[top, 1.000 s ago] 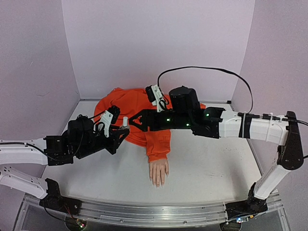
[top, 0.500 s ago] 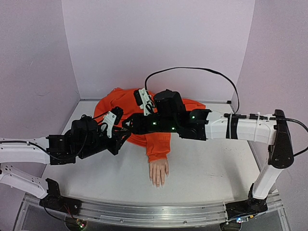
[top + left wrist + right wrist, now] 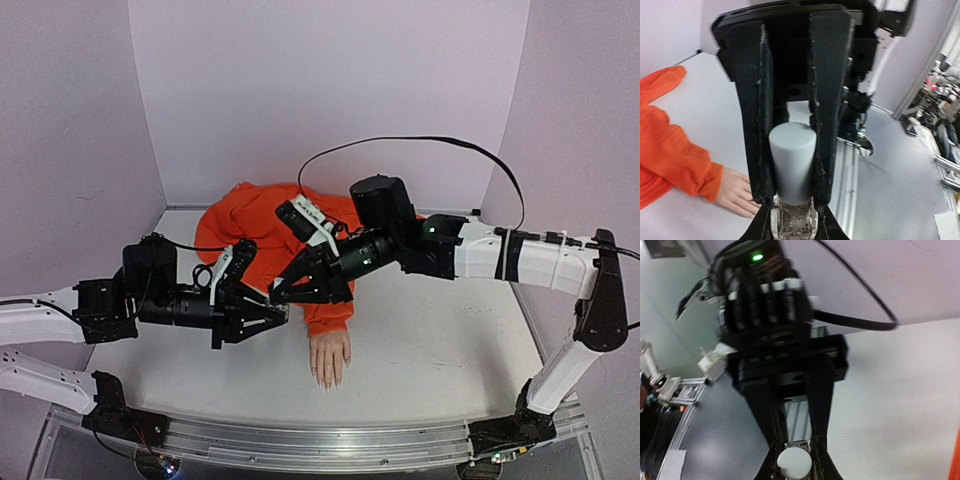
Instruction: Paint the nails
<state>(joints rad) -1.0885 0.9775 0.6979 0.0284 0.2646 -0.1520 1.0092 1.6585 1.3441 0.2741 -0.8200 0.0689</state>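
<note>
A skin-toned mannequin hand [image 3: 330, 356] lies palm down on the table, and its orange sleeve [image 3: 262, 222] runs to the back. The nails [image 3: 327, 381] are tiny pale tips facing the near edge. My left gripper [image 3: 282, 314] is shut on a small clear bottle [image 3: 792, 223], held above the table left of the hand. My right gripper [image 3: 279, 292] meets it head on, its fingers shut on the bottle's white cap [image 3: 792, 164]. In the right wrist view the cap [image 3: 795, 463] shows end-on between my fingertips. The mannequin hand [image 3: 735, 192] lies below and right of the bottle.
Purple walls [image 3: 330, 80] close the back and both sides. A metal rail [image 3: 300, 445] runs along the near edge. A black cable [image 3: 420, 145] loops above the right arm. The heaped orange garment covers the back middle of the white table [image 3: 440, 350].
The right arm swung down from over the sleeve to the bottle and shut on its cap. The left gripper moved right and nearer with the bottle.
</note>
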